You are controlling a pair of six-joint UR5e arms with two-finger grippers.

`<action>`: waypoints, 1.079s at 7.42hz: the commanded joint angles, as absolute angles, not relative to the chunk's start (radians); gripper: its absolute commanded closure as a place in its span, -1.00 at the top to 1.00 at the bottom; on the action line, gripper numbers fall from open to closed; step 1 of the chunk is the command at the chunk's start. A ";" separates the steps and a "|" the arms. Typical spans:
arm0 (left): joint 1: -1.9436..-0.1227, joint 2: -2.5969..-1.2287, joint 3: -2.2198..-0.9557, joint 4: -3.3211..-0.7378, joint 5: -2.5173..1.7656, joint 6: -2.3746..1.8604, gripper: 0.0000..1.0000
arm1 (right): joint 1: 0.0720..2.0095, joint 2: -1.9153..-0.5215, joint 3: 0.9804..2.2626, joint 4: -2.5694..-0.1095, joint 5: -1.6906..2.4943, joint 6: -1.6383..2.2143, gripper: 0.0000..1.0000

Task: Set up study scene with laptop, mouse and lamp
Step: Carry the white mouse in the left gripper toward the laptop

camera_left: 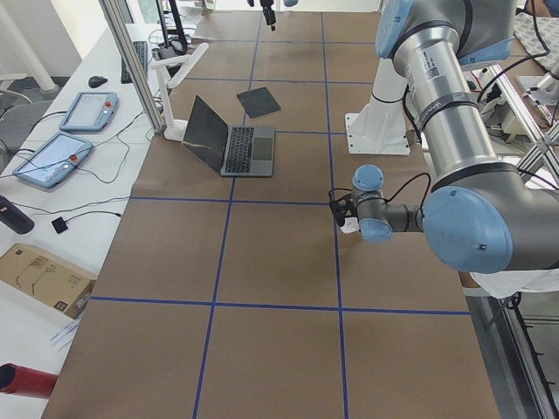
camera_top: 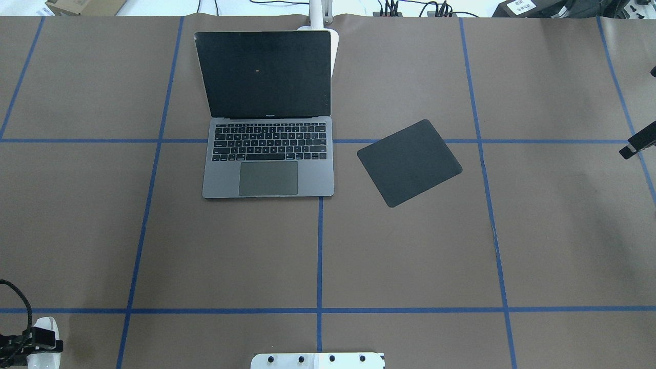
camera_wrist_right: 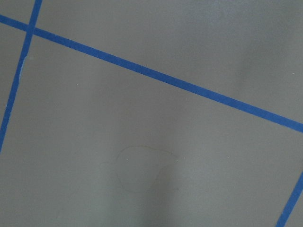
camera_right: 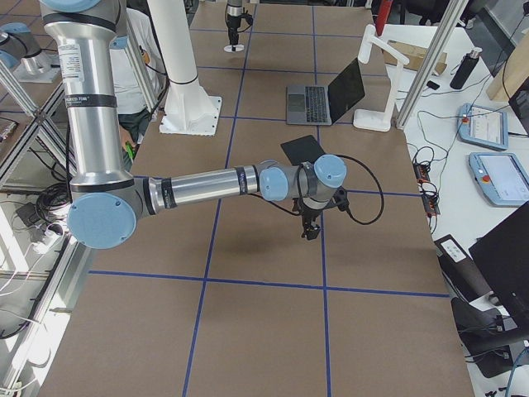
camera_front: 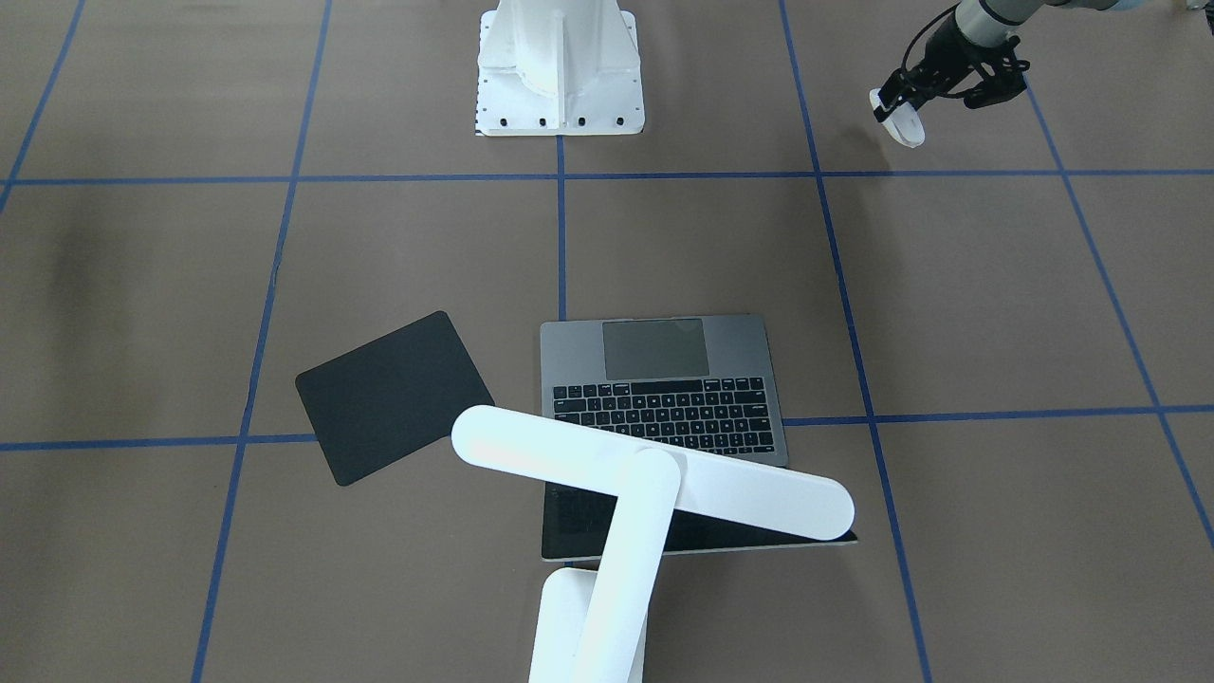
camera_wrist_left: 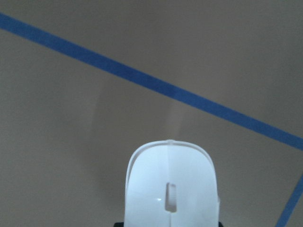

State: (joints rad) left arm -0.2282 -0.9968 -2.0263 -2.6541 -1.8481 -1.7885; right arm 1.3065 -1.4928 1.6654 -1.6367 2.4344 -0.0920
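White plastic shows between the fingers of the left gripper at the upper right of the front-facing view. The mouse is pinched there, the fingers closed on its sides. In the left wrist view the mouse fills the lower middle of the frame, with a blue tape line crossing the brown table behind it. The mouse is held clear of the table.

The laptop sits open in the middle of the front-facing view, its trackpad toward the white pedestal at the top, well apart from the mouse. The lamp stands at the bottom centre, and its long bar head crosses in front of the laptop's screen in that view. A black square mat lies just beside the laptop, to its left in the frame, turned at an angle.

The right gripper only pokes in at the overhead view's right edge. Its fingers are fully open.
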 commanded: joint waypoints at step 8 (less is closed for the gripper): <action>-0.526 -1.709 -2.034 -1.891 -1.970 -1.393 -0.37 | 1.296 -1.483 1.637 -1.635 2.434 -0.094 0.98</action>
State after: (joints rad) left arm -0.5171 -1.5735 -2.0562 -2.0031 -1.9748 -1.4202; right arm 1.2986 -1.4848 1.6423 -1.6352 2.4344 -0.0935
